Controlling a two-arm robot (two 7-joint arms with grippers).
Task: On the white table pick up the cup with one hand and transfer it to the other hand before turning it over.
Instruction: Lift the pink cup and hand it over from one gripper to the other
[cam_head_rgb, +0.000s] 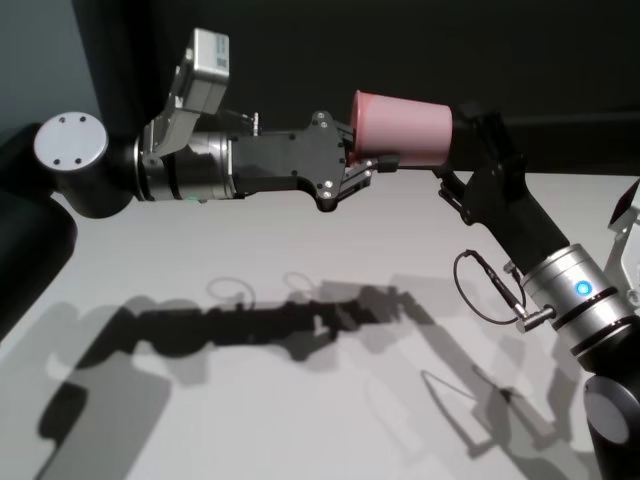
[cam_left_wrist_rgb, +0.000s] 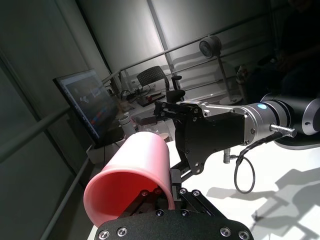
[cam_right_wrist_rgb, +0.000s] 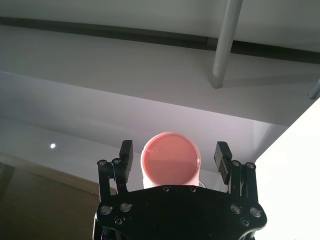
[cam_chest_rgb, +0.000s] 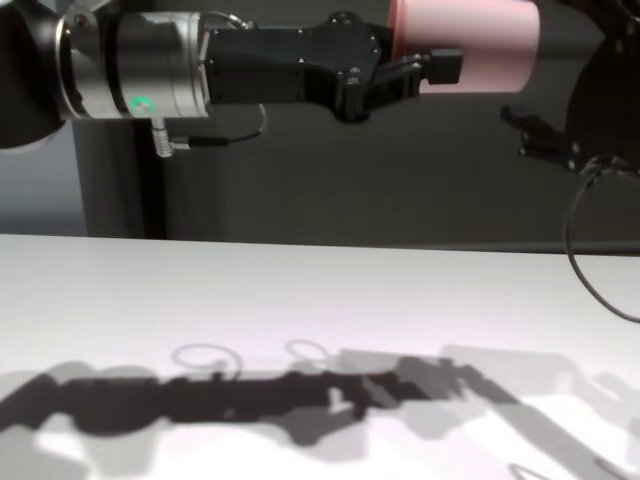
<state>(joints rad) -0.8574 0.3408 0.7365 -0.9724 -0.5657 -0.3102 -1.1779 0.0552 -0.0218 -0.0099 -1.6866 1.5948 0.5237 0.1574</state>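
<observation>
While airborne: one cup (cam_head_rgb: 402, 127), two claws.

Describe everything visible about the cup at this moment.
The cup is a plain, smooth salmon-pink tumbler, plastic by its look and handleless. It lies on its side in the air, well above the white table, open mouth toward the left arm, narrower flat base toward the right gripper. The left gripper clamps its mouth end; the right gripper's fingers flank the base, apart from it.
</observation>
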